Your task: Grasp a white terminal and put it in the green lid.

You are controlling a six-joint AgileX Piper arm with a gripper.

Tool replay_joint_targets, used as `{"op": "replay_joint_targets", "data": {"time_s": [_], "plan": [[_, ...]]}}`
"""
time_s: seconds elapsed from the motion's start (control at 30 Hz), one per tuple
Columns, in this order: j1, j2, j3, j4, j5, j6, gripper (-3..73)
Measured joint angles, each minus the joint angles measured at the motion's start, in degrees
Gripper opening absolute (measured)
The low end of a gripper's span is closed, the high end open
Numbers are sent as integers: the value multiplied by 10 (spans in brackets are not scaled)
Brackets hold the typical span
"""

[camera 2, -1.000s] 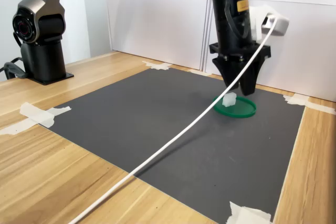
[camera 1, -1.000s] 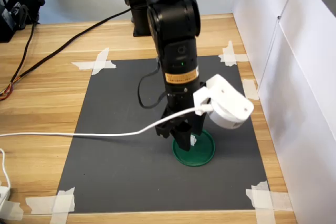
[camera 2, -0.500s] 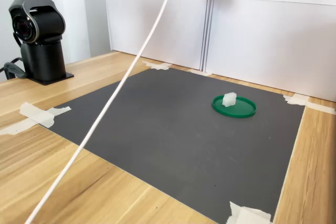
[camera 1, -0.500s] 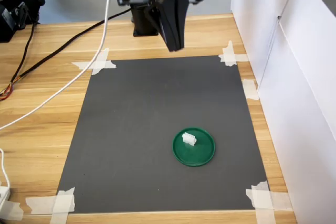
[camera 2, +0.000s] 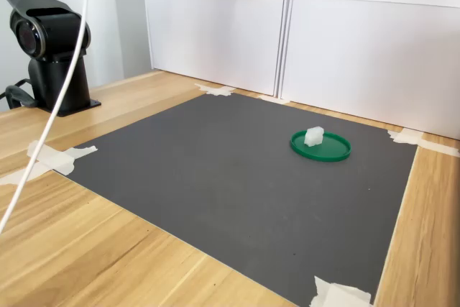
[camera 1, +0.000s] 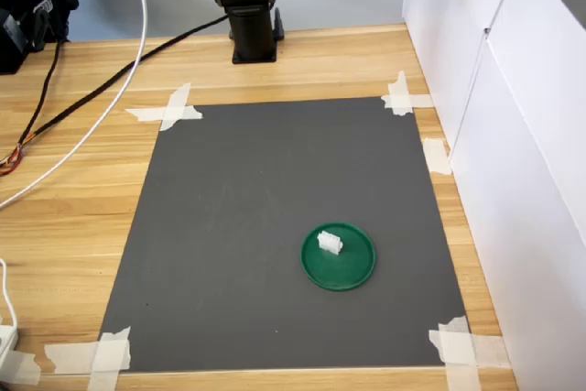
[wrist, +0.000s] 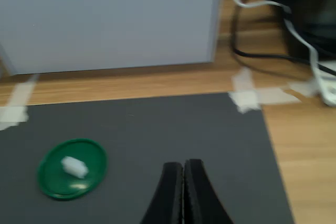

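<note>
The lid [camera 1: 339,256] lies on the mat [camera 1: 238,226], toward the first exterior view's lower right of it. The terminal [camera 1: 330,243] sits inside the lid, off its middle, toward the first exterior view's left. From the lid, the arm base [camera 1: 249,16] stands well apart on the table [camera 1: 73,199] beyond the mat's far edge in the first exterior view. The panel [camera 1: 513,135] stands to the first exterior view's right of the lid, past the mat's edge. In the wrist view the gripper [wrist: 183,182] hangs over the mat beside the lid [wrist: 72,168], apart from it, fingers pressed together.
</note>
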Motion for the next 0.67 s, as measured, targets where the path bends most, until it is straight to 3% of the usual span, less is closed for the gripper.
{"op": "replay_joint_targets", "data": {"time_s": [0.2,0.67], "plan": [[-64,-138,122,0,-2,0,-21],[-67,-290,289,0,57,0,-21]]}}
